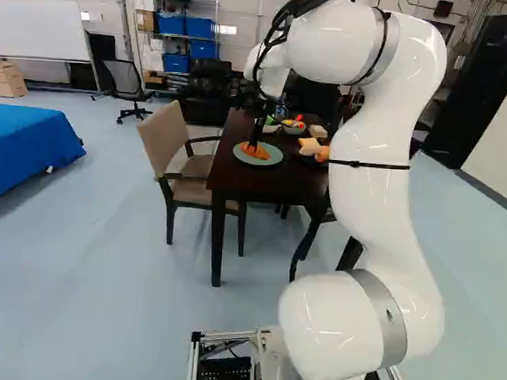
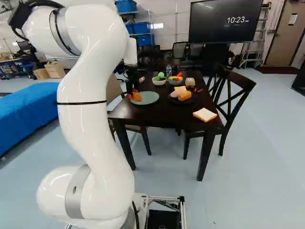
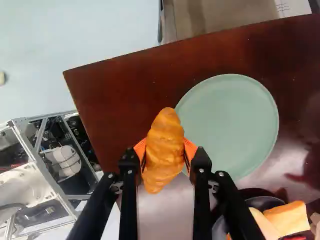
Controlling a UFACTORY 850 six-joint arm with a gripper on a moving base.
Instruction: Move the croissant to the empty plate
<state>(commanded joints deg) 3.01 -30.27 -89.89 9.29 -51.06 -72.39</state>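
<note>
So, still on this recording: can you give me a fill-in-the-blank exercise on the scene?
The gripper is shut on the ____. Its pads are ____ in colour. The empty plate is pale ____. In the right base view, the slice of bread lies directly on the ____.

Missing words: croissant; orange; green; table.

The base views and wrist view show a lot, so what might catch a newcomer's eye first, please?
Probably the big white arm, towering right of the middle in the left base view. In the wrist view, the orange croissant stands out, held in the black gripper, with the green plate close by.
</note>
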